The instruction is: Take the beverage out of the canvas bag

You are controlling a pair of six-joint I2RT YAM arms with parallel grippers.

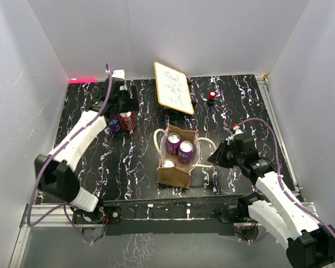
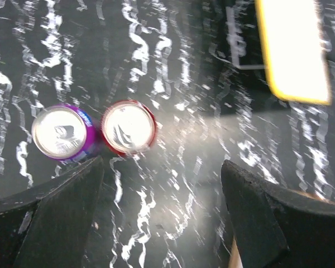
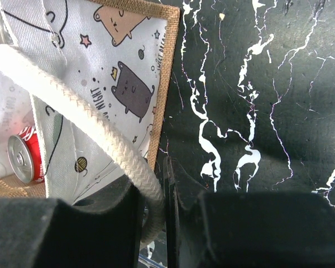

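The tan canvas bag [image 1: 175, 174] stands open at the table's middle, with three cans in it: two purple ones [image 1: 179, 147] and one showing a silver top [image 1: 167, 163]. My right gripper [image 1: 214, 157] is at the bag's right side, shut on its cream rope handle [image 3: 92, 134]. That handle is pinched between the fingers [image 3: 95, 229]. The right wrist view shows the bag's printed lining [image 3: 114, 67] and a red can [image 3: 24, 158] inside. At the back left, my left gripper [image 2: 162, 187] hangs open and empty above the table. It is just clear of a purple can [image 2: 61, 133] and a red can [image 2: 128, 127] standing side by side.
A wood-framed whiteboard [image 1: 173, 87] leans at the back centre, and it also shows in the left wrist view as the whiteboard [image 2: 293, 50]. A small red object [image 1: 212, 95] sits to its right. White walls close in the black marbled table [image 1: 128, 162] on three sides.
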